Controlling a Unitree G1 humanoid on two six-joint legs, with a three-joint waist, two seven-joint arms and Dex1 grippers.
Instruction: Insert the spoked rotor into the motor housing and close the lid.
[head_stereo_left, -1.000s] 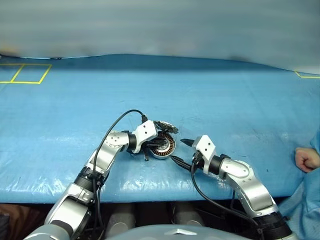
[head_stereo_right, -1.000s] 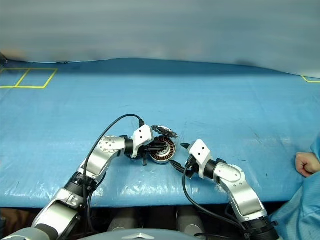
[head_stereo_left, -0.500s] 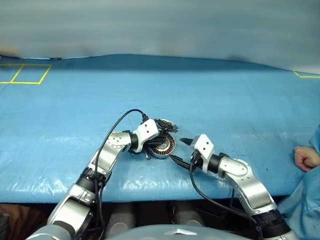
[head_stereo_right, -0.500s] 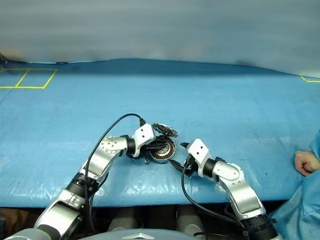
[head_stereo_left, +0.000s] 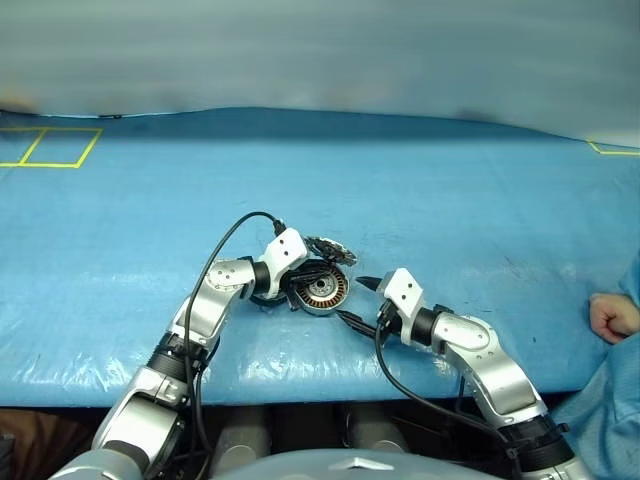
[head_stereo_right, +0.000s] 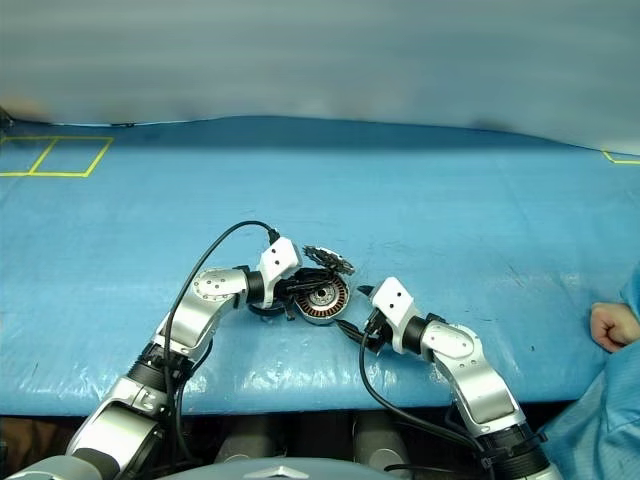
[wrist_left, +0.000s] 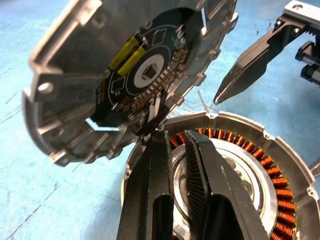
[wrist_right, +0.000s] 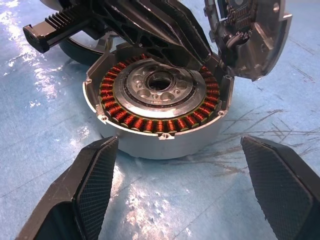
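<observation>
Left gripper, fingers pressed together, reaches over the motor housing on a blue, crinkled table cover with yellow tape squares; the lid stands tilted open. Right gripper spread wide just beside

The table is seen from above and behind the two arms by the paired head views, aimed forward and down, with the whole blue surface shared between them. The motor housing is looked at from very near, low over the table, by the right wrist view. The same housing and its raised lid are shown closer yet, from the opposite side, by the left wrist view.
</observation>
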